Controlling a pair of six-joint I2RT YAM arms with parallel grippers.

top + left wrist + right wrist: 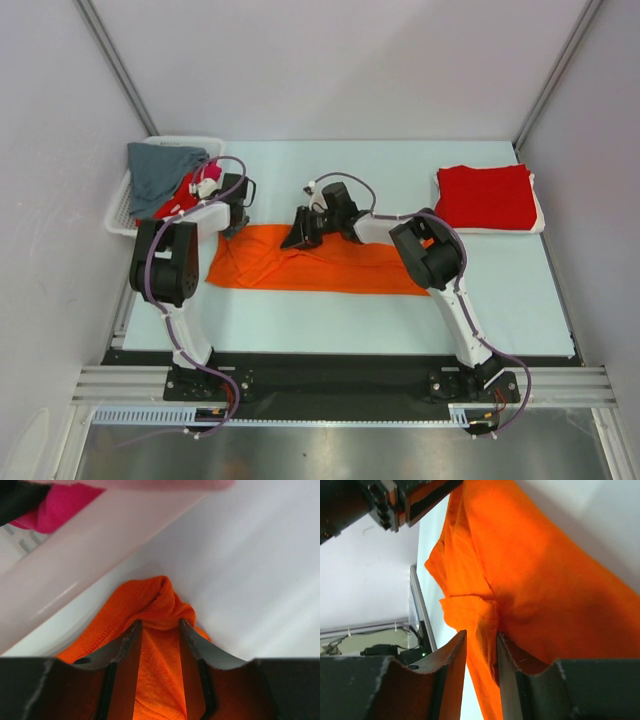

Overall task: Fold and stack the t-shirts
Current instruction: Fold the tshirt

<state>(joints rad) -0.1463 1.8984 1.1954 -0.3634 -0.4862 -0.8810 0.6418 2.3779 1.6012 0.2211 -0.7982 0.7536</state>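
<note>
Top external view: the orange shirt (330,268) lies flat in a long strip on the table (500,290). The left hand (232,228) is down at the strip's far left corner, and the right hand (297,240) is down on it, in from the far edge, a little to the right. Just behind the left hand is a white basket (120,215) with a grey shirt (165,170) on top and a bit of red cloth (165,208) under it. Well off to the right of the right hand lies a folded red shirt (485,195). Left wrist view: the left hand (158,625) has its two fingers a little way apart. Orange shirt (155,605) fills the gap and bunches up at the tips, but I cannot tell if they squeeze it. The basket (100,555) rim is just past the tips, with pink cloth (55,507) behind it. Right wrist view: the right hand (481,635) has a narrow gap. A fold of orange shirt (545,580) runs into it, and I cannot tell if it is pinched.
</note>
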